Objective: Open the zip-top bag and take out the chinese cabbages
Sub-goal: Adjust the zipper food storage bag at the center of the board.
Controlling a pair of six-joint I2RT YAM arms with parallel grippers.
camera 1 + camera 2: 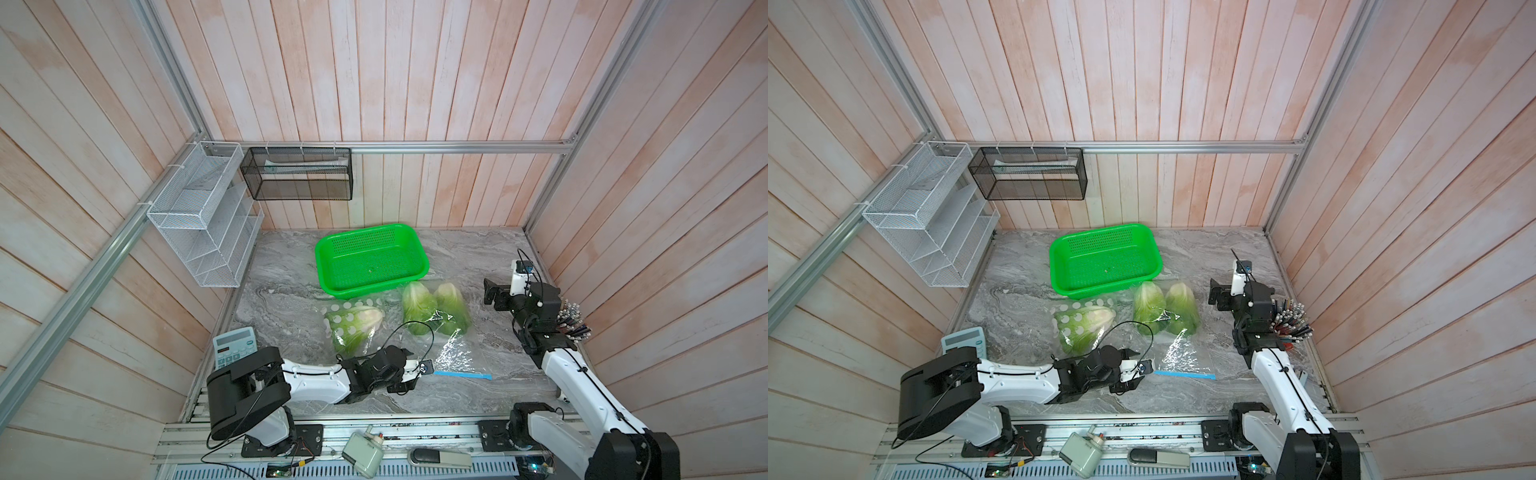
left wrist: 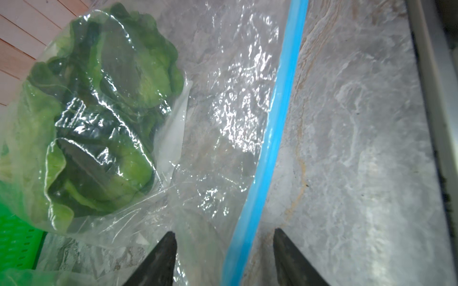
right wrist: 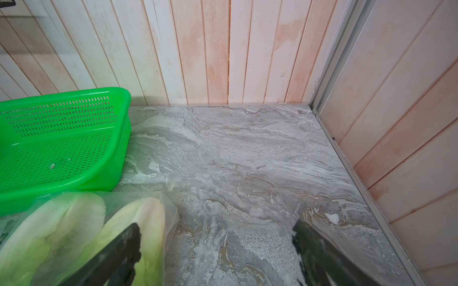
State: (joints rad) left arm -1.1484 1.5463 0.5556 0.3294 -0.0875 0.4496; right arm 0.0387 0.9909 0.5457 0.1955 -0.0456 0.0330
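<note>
A clear zip-top bag (image 1: 453, 353) lies flat on the marble table, its blue zip strip (image 1: 461, 375) toward the front. Two chinese cabbages (image 1: 417, 307) (image 1: 451, 305) lie side by side inside it, at the far end. A third cabbage (image 1: 357, 322) lies to their left in a white-dotted bag. My left gripper (image 2: 224, 235) is low at the strip's left end, open, and its jaws straddle the blue strip (image 2: 272, 138) without touching it. My right gripper (image 1: 492, 296) hovers open to the right of the bagged cabbages (image 3: 148, 222), holding nothing.
A green perforated basket (image 1: 370, 262) stands empty behind the bags. A calculator (image 1: 232, 345) lies at the front left beside the left arm. A bundle of pens (image 1: 573, 320) sits by the right wall. A white wire rack (image 1: 199, 216) and a black mesh basket (image 1: 297, 174) hang on the walls.
</note>
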